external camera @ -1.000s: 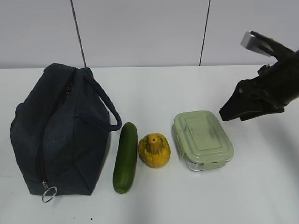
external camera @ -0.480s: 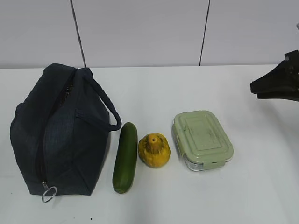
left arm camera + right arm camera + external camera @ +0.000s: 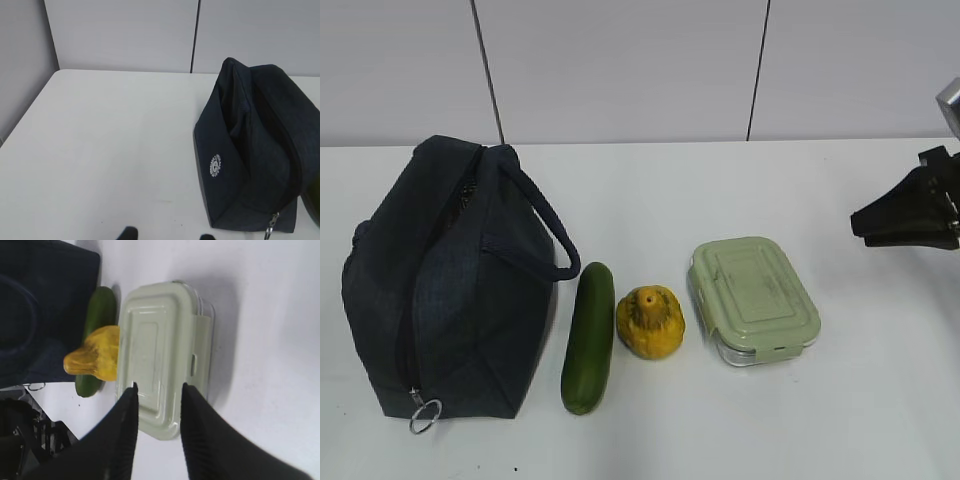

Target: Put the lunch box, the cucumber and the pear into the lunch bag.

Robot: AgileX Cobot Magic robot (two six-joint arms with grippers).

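The dark navy lunch bag (image 3: 450, 280) lies on the left of the white table, its ring pull (image 3: 424, 415) at the near end. The dark green cucumber (image 3: 590, 335), the yellow-orange pear (image 3: 650, 322) and the sage-lidded lunch box (image 3: 753, 298) lie in a row to its right. My right gripper (image 3: 855, 222) hovers at the right edge, open and empty, apart from the lunch box. In the right wrist view the open gripper (image 3: 159, 386) frames the lunch box (image 3: 160, 340), with the pear (image 3: 97, 357), cucumber (image 3: 100, 310) and bag (image 3: 40, 305) beyond. My left gripper (image 3: 167, 236) is open and empty, left of the bag (image 3: 255, 150).
A grey panelled wall (image 3: 620, 70) stands behind the table. White tabletop (image 3: 110, 140) stretches left of the bag to the table's left edge. Dark equipment (image 3: 30, 440) shows beyond the table edge in the right wrist view.
My right gripper has drawn back to the right, away from the lunch box, to the right edge of the view. The objects have not moved.
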